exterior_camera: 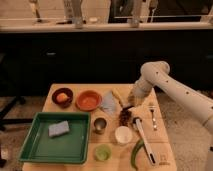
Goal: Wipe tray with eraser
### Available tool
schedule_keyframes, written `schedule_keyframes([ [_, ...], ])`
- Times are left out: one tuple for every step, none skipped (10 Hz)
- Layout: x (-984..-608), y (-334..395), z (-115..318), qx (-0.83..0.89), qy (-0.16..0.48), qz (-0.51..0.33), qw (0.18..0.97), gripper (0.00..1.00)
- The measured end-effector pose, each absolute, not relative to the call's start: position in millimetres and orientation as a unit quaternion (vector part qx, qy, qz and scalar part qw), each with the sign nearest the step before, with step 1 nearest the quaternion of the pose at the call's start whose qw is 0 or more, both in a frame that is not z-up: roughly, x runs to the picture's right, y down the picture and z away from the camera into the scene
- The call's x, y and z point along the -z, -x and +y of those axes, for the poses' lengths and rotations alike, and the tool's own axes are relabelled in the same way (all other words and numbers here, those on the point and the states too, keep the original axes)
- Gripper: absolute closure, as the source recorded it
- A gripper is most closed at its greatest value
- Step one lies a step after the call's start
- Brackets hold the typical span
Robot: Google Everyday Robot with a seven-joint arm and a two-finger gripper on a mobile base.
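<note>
The green tray (35,150) lies at the table's front left, with a grey-blue sponge pad (59,128) inside it. A small tan block with a dark face, the eraser (118,98) as far as I can tell, lies behind the table's middle. My gripper (130,105) hangs low over the table just right of that block, on the white arm (165,82) coming in from the right. It is shut, and I see nothing held in it. It is well apart from the tray.
A dark bowl (62,96) and an orange bowl (88,100) stand at the back left. A bluish cloth (108,103), a dark lump (125,116), a metal cup (100,125), a white cup (123,135), a green cup (102,152), a fork (152,117) and a long white tool (146,141) crowd the middle and right.
</note>
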State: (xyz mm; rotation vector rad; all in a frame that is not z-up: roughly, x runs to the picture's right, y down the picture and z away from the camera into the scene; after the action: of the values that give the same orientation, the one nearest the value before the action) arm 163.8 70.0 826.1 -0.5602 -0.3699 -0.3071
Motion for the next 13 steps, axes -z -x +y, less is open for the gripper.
schedule_keyframes([
  [-825,-153,70,0.160,0.274,-0.186,0.930,1.00],
  [-823,-139,70,0.172,0.273,-0.192,0.927,1.00],
  [-820,-131,69,0.182,0.271,-0.198,0.924,1.00],
  [-815,-123,71,0.194,0.269,-0.206,0.921,1.00],
  [-811,-117,71,0.201,0.266,-0.211,0.919,1.00],
  [-807,-108,71,0.213,0.263,-0.219,0.915,1.00],
  [-798,-96,72,0.227,0.258,-0.230,0.910,1.00],
  [-794,-91,74,0.234,0.256,-0.236,0.908,1.00],
  [-789,-86,75,0.243,0.254,-0.243,0.904,1.00],
  [-782,-76,80,0.256,0.252,-0.252,0.899,1.00],
  [-777,-66,84,0.268,0.253,-0.260,0.893,1.00],
  [-771,-54,90,0.282,0.253,-0.268,0.886,1.00],
  [-766,-42,94,0.294,0.254,-0.275,0.879,1.00],
])
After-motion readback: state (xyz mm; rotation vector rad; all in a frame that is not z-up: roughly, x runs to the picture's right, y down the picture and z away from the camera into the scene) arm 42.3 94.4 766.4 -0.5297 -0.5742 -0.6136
